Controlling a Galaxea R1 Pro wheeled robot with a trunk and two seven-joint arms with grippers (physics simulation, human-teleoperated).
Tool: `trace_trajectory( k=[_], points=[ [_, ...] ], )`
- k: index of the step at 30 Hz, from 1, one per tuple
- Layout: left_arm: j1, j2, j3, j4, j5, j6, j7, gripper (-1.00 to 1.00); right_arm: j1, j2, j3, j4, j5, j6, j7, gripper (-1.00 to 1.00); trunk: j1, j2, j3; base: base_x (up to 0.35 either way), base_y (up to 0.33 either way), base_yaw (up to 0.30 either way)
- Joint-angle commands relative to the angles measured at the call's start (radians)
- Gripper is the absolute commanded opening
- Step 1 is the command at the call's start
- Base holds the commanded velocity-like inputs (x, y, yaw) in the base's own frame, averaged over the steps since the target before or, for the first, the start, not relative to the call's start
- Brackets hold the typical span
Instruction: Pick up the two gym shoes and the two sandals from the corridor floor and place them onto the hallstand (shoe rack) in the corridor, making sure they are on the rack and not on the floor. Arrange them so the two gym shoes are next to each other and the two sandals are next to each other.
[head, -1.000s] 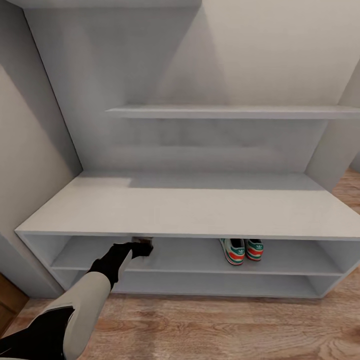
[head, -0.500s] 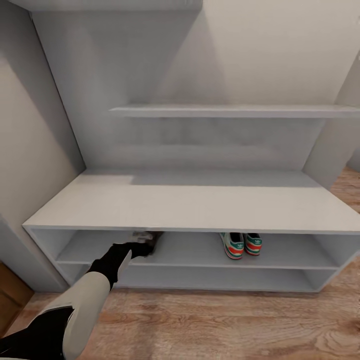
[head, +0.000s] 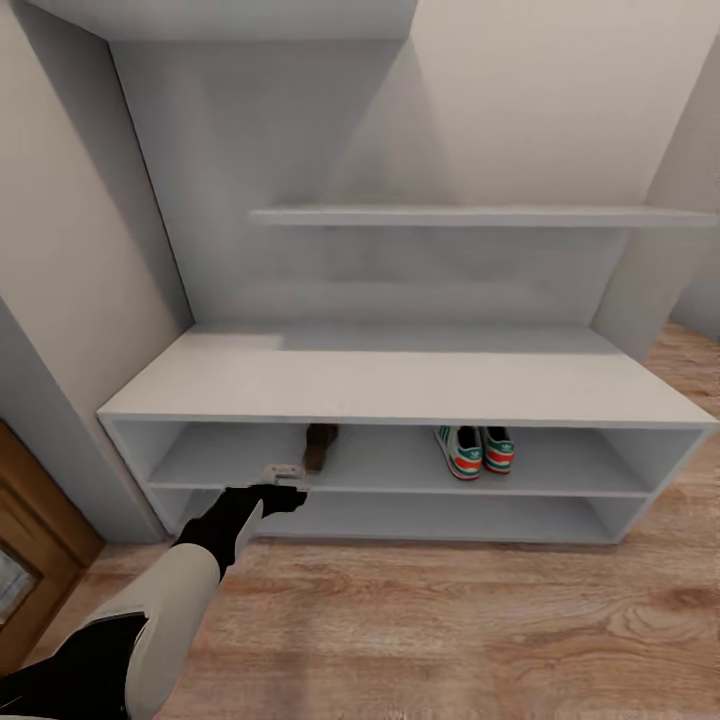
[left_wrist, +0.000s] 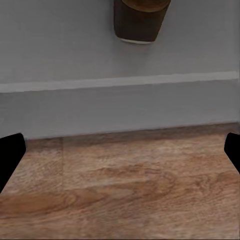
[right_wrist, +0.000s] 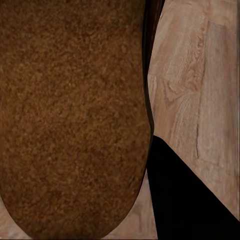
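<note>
Pale grey hallstand (head: 400, 385) holds the two gym shoes (head: 473, 450) side by side on its upper open tier, well off to the right of the left gripper (head: 285, 492). That gripper hovers at the tier's front edge, fingers (left_wrist: 11, 152) spread wide and empty above the corridor floor (head: 450, 630). One brown sandal (head: 320, 446) lies on the same tier just beyond it. A second sandal (right_wrist: 72, 117) appears pressed against the right gripper's dark finger (right_wrist: 190, 200), apparently gripped, though the close view leaves that uncertain.
</note>
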Motion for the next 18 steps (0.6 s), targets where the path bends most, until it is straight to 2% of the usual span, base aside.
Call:
trace_trajectory(
  k=[1, 9, 11, 12, 13, 16, 17, 18],
  points=[
    [0.000, -0.001, 0.008, -0.002, -0.010, 0.003, -0.010, 1.00, -0.001, 0.000, 0.000, 0.001, -0.011, -0.003, -0.001, -1.00, -0.001, 0.000, -0.001, -0.334, 0.073, 0.000],
    [0.021, -0.002, 0.007, -0.004, -0.008, -0.016, -0.023, 1.00, -0.001, 0.002, 0.001, 0.002, -0.011, -0.003, -0.001, -1.00, -0.001, 0.000, -0.001, -0.334, 0.074, 0.000],
    [0.053, -0.001, 0.007, -0.019, -0.007, -0.057, -0.031, 1.00, -0.001, 0.002, 0.002, 0.002, -0.011, -0.003, -0.001, -1.00, -0.001, 0.000, -0.001, -0.325, 0.074, 0.000],
    [0.106, 0.004, 0.009, -0.042, -0.007, -0.114, -0.063, 1.00, -0.001, 0.003, 0.002, 0.002, -0.011, -0.004, -0.001, -1.00, -0.001, 0.000, -0.001, -0.222, 0.048, 0.000],
    [0.135, 0.006, 0.010, -0.054, -0.007, -0.141, -0.092, 1.00, -0.001, 0.003, 0.002, 0.002, -0.011, -0.005, -0.001, -1.00, -0.001, 0.000, -0.001, -0.176, 0.031, 0.000],
    [0.195, 0.017, 0.011, -0.080, -0.006, -0.192, -0.171, 1.00, -0.001, 0.004, 0.003, 0.002, -0.011, -0.006, -0.001, -1.00, -0.001, 0.000, -0.001, -0.111, 0.018, 0.000],
    [0.227, 0.024, 0.013, -0.094, -0.005, -0.219, -0.219, 1.00, -0.001, 0.004, 0.003, 0.002, -0.011, -0.006, -0.001, -1.00, -0.001, 0.000, -0.001, -0.052, 0.008, 0.000],
    [0.290, 0.038, 0.018, -0.117, -0.002, -0.274, -0.323, 1.00, 0.000, 0.005, 0.004, 0.003, -0.011, -0.007, -0.001, -1.00, -0.001, 0.000, -0.001, -0.021, 0.003, 0.000]
  ],
)
